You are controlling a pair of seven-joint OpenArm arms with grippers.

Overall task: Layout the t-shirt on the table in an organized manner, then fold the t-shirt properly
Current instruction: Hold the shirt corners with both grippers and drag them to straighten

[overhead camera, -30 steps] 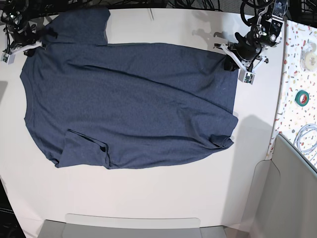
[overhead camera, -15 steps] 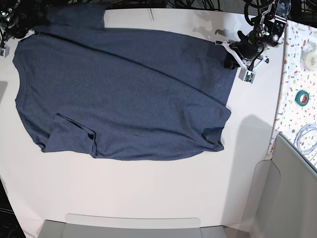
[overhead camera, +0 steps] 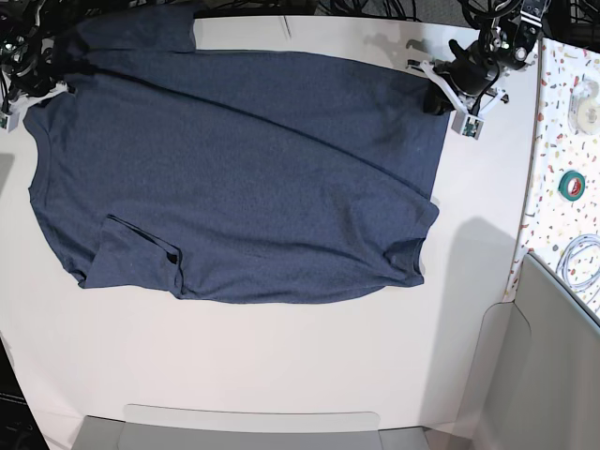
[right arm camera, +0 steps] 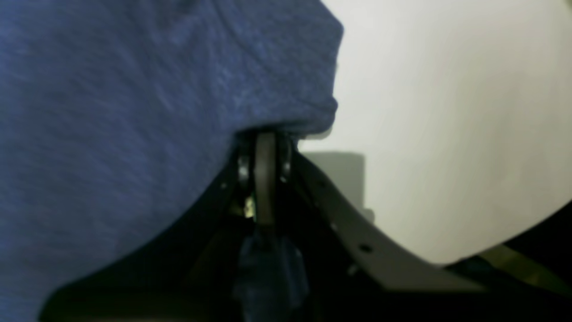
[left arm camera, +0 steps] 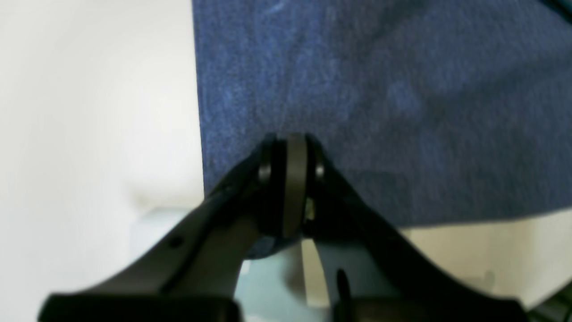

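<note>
item: t-shirt [overhead camera: 244, 178], navy, plain side up, spread over the far half of the counter [overhead camera: 281, 366]; one sleeve folded in at the near left, hem rumpled at the near right.
left pincer [left arm camera: 288, 179]: clamped on the far hem corner, cloth nipped between the jaws.
right pincer [right arm camera: 263, 174]: clamped on the cloth at the far shoulder edge.
step, by judgement: stretching the far edge taut to lay the shirt flat.
handling note: keep both grips level and pull apart evenly; lower the cloth together, then smooth the tucked sleeve and the hem crease before folding.
</note>
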